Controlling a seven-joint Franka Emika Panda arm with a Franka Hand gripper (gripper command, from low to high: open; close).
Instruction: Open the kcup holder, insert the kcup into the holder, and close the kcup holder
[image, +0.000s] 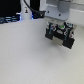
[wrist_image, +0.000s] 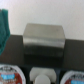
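The kcup holder (wrist_image: 44, 42) shows in the wrist view as a box with a grey shiny top and a dark front, standing on a dark surface; it looks closed. My gripper (image: 59, 36) hangs above the white table at the exterior view's upper right, its two teal-green fingers (image: 50, 34) apart. A small green spot (image: 60, 25) shows between the black parts under it, too blurred to name. I cannot make out the green-topped kcup. The holder also shows in the exterior view.
Pods with reddish tops (wrist_image: 12, 75) and a whitish round thing (wrist_image: 42, 76) lie in front of the box. A teal-green shape (wrist_image: 4, 25) sits at the wrist picture's edge. Dark equipment (image: 12, 19) stands at the back of the white table (image: 30, 60).
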